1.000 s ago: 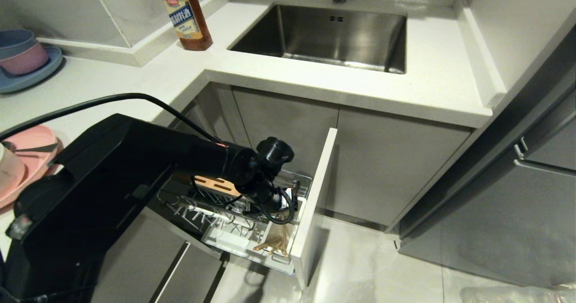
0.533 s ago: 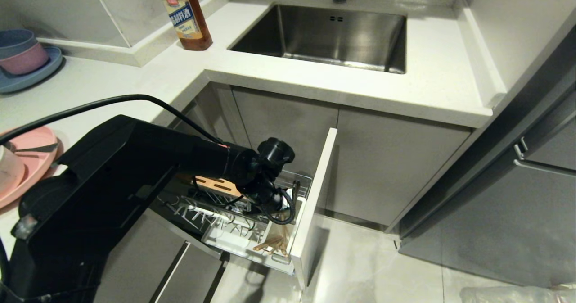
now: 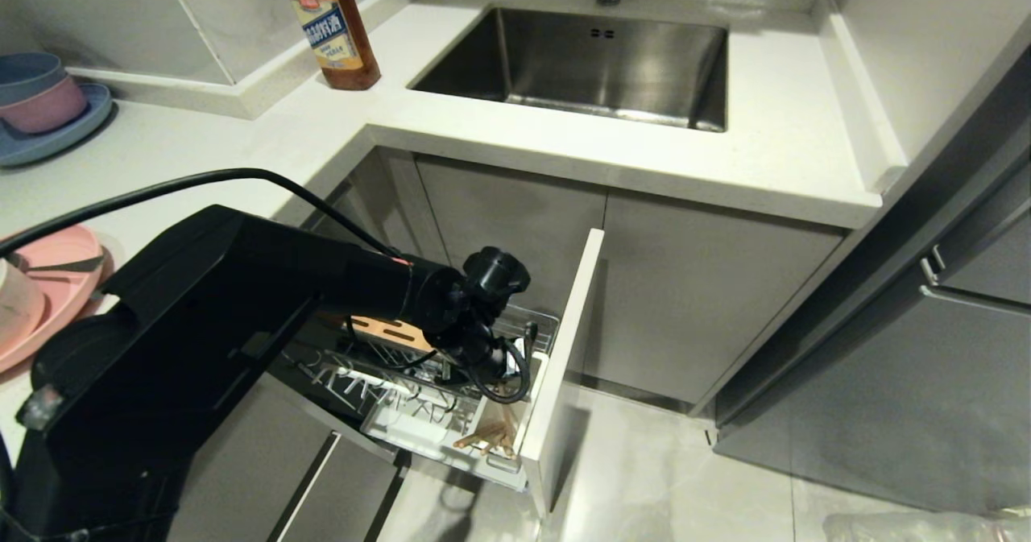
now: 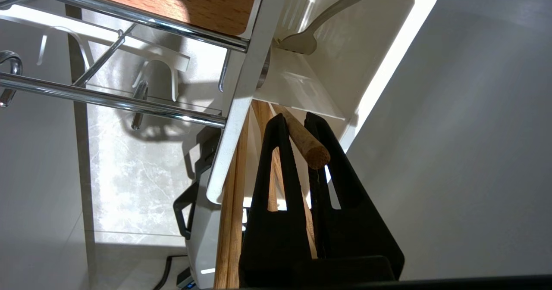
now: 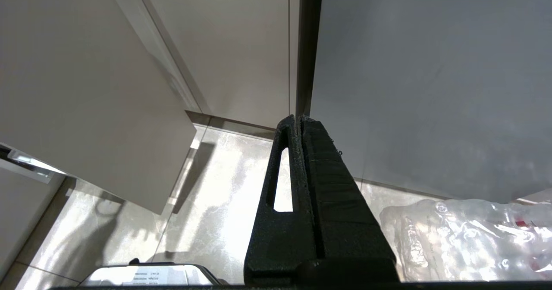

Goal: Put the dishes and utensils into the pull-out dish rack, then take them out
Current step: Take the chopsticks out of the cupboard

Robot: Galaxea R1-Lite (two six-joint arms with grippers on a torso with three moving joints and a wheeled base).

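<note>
My left claw (image 4: 297,122), low and center in the wrist frame, has just snapped shut on 1 chopstick (image 4: 307,145) inside the white cup (image 4: 379,57); unloading likely begins.

Light-wood chopsticks (image 4: 302,139) lean in the pulled-out rack's (image 3: 451,365) white cup (image 4: 379,44).

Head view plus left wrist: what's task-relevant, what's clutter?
Job:
- chrome wire pull-out dish rack
- light-wood chopsticks, clamped in left gripper
- flat pink oval plate
- cream-white round bowl

Clutter:
- brown sauce bottle
- stacked blue and pink bowls
- steel sink
</note>
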